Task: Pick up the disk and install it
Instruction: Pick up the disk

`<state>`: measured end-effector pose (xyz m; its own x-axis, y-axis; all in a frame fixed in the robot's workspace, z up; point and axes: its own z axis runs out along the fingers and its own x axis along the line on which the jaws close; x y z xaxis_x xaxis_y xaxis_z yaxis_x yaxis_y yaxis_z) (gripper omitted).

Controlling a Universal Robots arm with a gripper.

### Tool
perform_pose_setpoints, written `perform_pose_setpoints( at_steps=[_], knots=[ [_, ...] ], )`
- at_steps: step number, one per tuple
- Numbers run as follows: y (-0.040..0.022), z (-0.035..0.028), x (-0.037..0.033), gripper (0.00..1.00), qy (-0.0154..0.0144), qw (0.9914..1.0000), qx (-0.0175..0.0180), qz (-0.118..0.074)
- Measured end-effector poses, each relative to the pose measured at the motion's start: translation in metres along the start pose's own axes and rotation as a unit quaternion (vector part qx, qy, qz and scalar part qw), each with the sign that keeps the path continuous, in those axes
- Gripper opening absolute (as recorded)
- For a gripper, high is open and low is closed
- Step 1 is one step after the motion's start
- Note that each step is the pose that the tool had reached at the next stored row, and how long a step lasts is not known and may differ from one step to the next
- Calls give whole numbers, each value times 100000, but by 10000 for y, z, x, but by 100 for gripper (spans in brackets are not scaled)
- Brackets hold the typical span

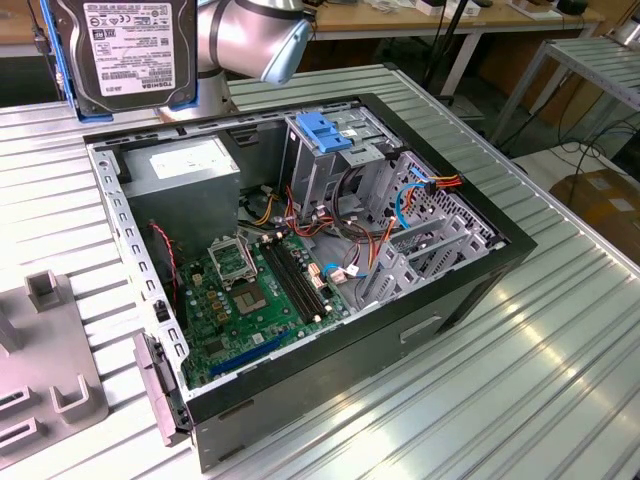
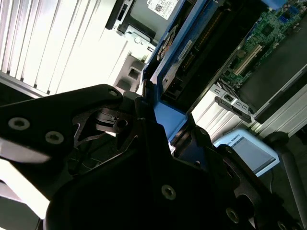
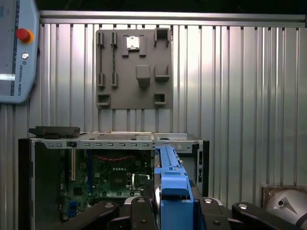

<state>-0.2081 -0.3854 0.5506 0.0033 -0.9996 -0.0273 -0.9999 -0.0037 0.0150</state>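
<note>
The disk, a grey metal drive with a white label in a light blue carrier rail, hangs upright in the air above the back corner of the open computer case, at the exterior view's left. In both wrist views my gripper is shut on the disk's blue rail, one black finger on each side. The second wrist view shows the disk edge-on, reaching out from the gripper over the case. The metal drive cage with its blue handle stands inside the case, apart from the disk.
The case lies open on a ribbed metal table, with the motherboard, power supply and loose cables inside. A grey fixture plate lies beside it. The silver arm rises behind the case. A pendant lies nearby.
</note>
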Motion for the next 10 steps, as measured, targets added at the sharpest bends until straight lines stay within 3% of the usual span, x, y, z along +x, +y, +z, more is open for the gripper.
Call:
perform_pose_setpoints(
  at_steps=[10],
  knots=[
    [-118,-2,86,37,6,100000,0,53]
  ],
)
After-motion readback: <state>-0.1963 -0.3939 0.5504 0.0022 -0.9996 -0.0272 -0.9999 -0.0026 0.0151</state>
